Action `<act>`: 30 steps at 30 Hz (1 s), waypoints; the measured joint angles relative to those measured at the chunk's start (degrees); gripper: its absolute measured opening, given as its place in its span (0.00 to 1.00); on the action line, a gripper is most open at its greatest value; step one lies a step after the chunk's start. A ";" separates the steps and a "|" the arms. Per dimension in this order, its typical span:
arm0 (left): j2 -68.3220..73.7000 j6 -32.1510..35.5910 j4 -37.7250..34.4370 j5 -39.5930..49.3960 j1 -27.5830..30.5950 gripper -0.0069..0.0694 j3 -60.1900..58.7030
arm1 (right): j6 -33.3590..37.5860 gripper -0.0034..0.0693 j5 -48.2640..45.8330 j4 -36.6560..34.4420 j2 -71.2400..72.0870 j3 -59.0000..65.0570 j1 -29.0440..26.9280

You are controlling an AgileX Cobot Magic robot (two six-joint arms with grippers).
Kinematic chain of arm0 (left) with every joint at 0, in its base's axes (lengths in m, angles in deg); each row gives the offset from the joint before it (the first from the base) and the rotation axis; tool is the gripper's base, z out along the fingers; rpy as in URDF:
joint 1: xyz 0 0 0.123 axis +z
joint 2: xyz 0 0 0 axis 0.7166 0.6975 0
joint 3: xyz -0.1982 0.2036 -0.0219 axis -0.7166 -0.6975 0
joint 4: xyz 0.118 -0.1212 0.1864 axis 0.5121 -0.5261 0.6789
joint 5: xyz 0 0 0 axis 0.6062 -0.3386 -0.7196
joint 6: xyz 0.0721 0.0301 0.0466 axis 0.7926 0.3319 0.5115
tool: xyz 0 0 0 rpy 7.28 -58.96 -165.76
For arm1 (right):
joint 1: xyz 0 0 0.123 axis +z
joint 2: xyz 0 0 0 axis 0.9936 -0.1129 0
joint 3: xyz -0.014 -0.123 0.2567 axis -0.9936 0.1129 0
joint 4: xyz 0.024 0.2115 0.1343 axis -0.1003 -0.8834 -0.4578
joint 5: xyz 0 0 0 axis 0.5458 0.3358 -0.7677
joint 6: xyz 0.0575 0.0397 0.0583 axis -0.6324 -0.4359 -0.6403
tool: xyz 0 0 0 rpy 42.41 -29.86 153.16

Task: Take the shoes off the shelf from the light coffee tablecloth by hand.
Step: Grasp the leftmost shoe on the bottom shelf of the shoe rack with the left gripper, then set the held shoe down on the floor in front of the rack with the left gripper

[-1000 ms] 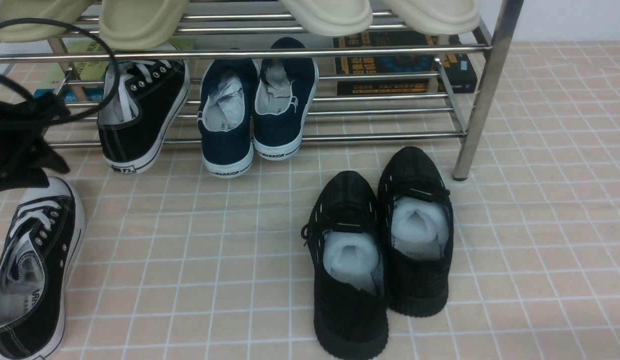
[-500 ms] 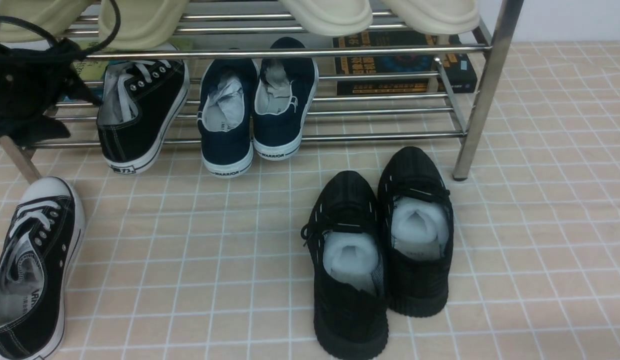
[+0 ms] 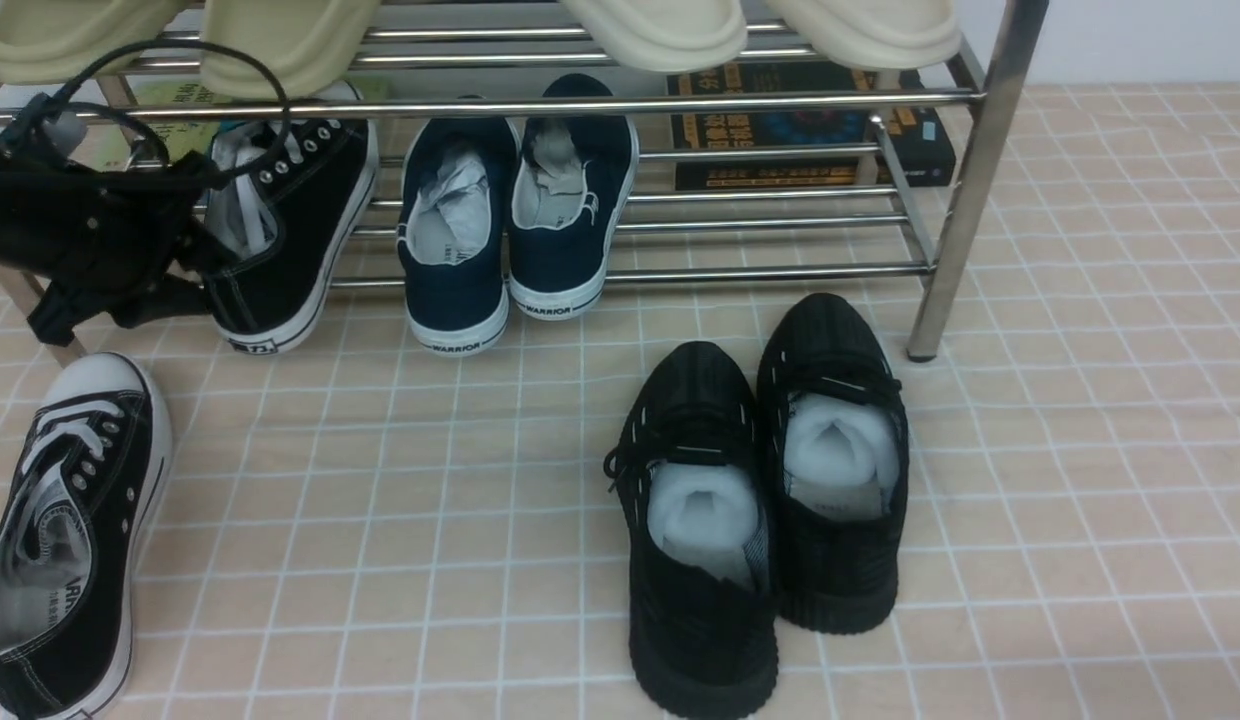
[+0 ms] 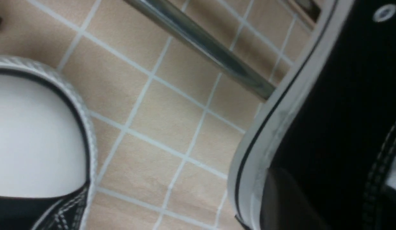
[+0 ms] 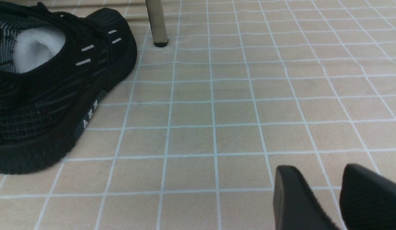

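- Fingers (image 4: 287, 204) of my left gripper (image 3: 215, 278) are straddling the side wall of a black canvas sneaker (image 3: 305, 210) near its heel; whether they are closing firmly on it, I cannot tell
- That sneaker is resting on the lower tier of the chrome shelf (image 3: 760, 272), its heel pointing toward my camera and sticking out past the front bar
- Its mate (image 3: 95, 590) is lying on the light coffee tablecloth (image 3: 460, 560) in front of the shelf's left end, toe toward the shelf
- Navy slip-ons (image 3: 455, 300) are sitting just to the right of the shelved sneaker, on the same tier
- Black knit sneakers (image 3: 700, 630) with white stuffing are standing on the cloth, before the shelf's right part
- Cream clogs (image 3: 280, 50) are occupying the upper tier
- My right gripper (image 5: 321, 167) is hovering with its fingers apart, gripping nothing
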 joint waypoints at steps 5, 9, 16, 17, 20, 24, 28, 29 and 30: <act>-0.91 0.28 1.38 1.73 0.00 0.14 0.00 | 0.00 0.38 0.00 0.00 0.00 0.00 0.00; -4.52 -1.48 2.88 7.12 -0.06 0.12 -0.10 | 0.00 0.38 0.00 0.00 0.00 0.00 0.00; -13.78 -5.02 13.13 20.98 -0.17 0.11 -0.10 | 0.00 0.38 0.00 0.00 0.00 0.00 0.00; -14.80 -5.97 15.80 23.23 -0.17 0.11 -0.10 | 0.00 0.38 0.00 0.00 0.00 0.00 0.00; -17.12 -8.29 22.13 28.31 -0.17 0.11 -0.10 | 0.00 0.38 0.00 0.00 0.00 0.00 0.00; -20.65 -9.76 26.67 32.17 -0.17 0.11 -2.26 | 0.00 0.38 0.00 0.00 0.00 0.00 0.00; -24.34 -11.30 26.67 31.71 -0.17 0.11 -7.68 | 0.00 0.38 0.00 0.00 0.00 0.00 0.00; -25.25 -11.75 26.42 31.34 -0.17 0.11 -10.28 | 0.00 0.38 0.00 0.00 0.00 0.00 0.00; -25.85 -12.11 26.27 31.06 -0.17 0.11 -12.19 | 0.00 0.38 0.00 0.00 0.00 0.00 0.00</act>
